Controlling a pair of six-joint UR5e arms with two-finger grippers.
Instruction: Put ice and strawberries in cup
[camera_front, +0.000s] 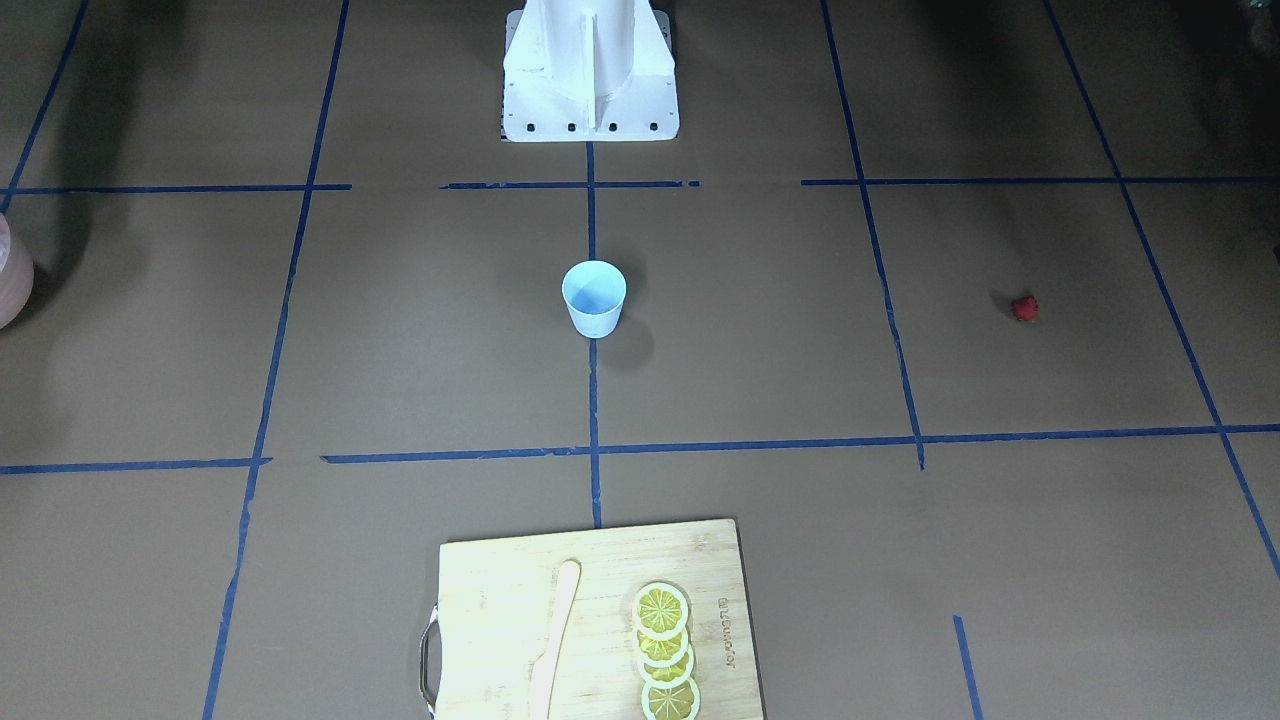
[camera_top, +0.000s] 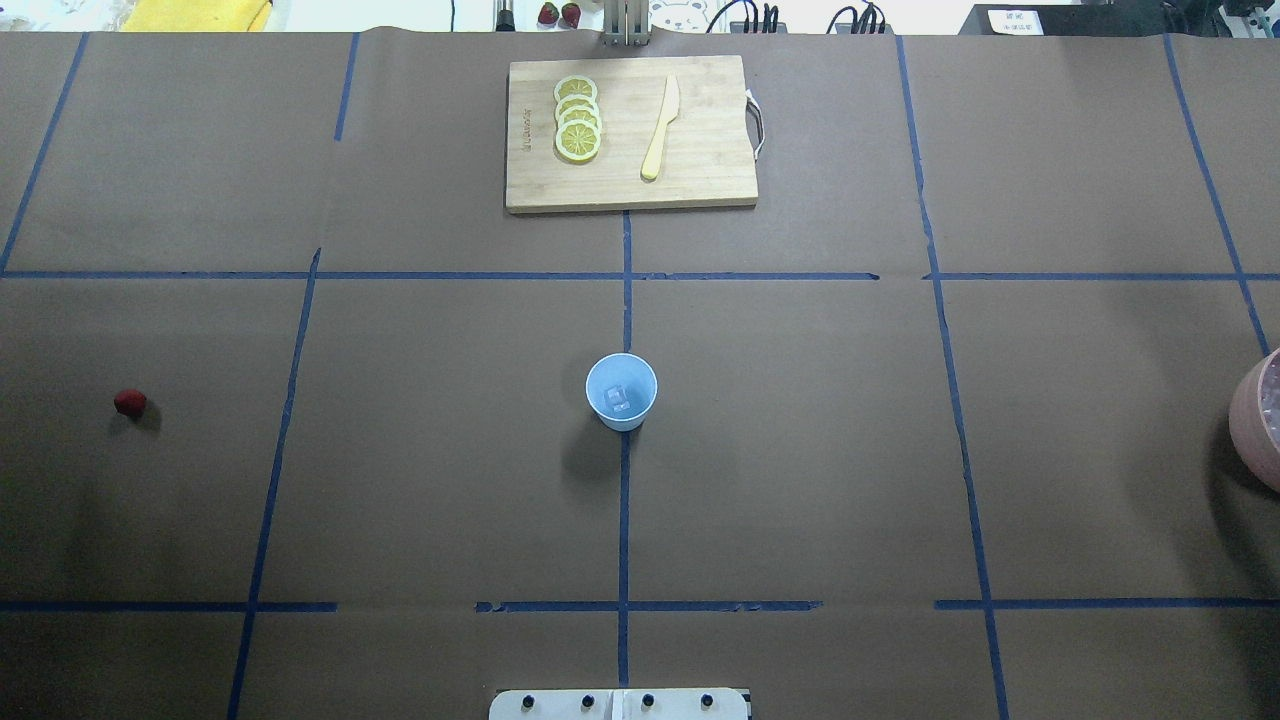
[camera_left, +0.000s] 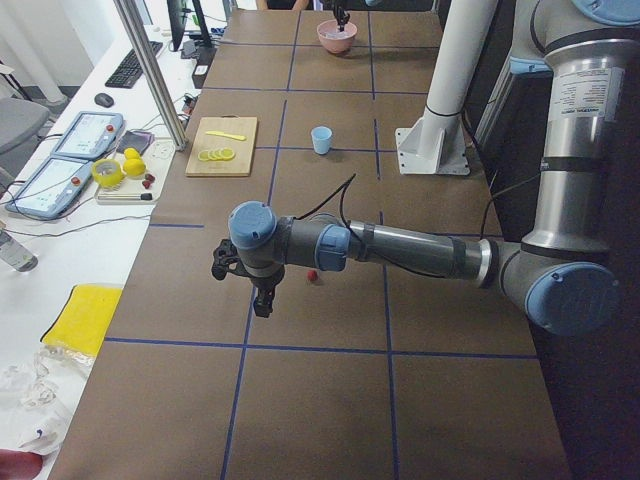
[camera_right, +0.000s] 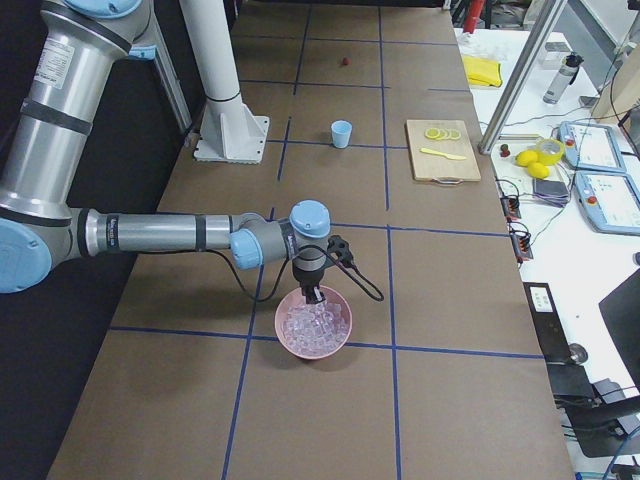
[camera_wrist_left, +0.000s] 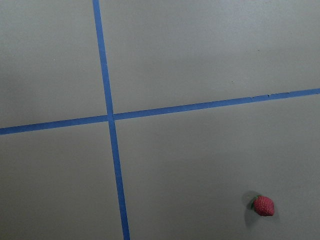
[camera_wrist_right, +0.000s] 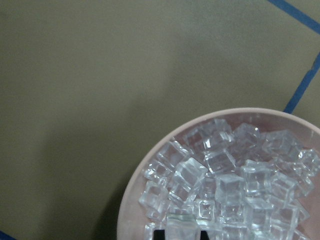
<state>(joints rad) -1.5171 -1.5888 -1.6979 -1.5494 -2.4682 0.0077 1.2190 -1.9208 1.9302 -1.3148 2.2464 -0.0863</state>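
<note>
**While one ice cube (camera_top: 619, 400) lies in the cup (camera_top: 598, 378), the strawberry (camera_top: 130, 402) lies outside**

At the table's (camera_top: 800, 480) 3 o'clock edge, the pink bowl (camera_top: 1250, 425) holds piled ice (camera_wrist_right: 225, 190), and the right gripper (camera_wrist_right: 180, 234) clasps one cube of it. At 9 o'clock from the cup lies the strawberry, near the left gripper (camera_left: 262, 306), which is empty, though whether open or closed I cannot tell.
</note>
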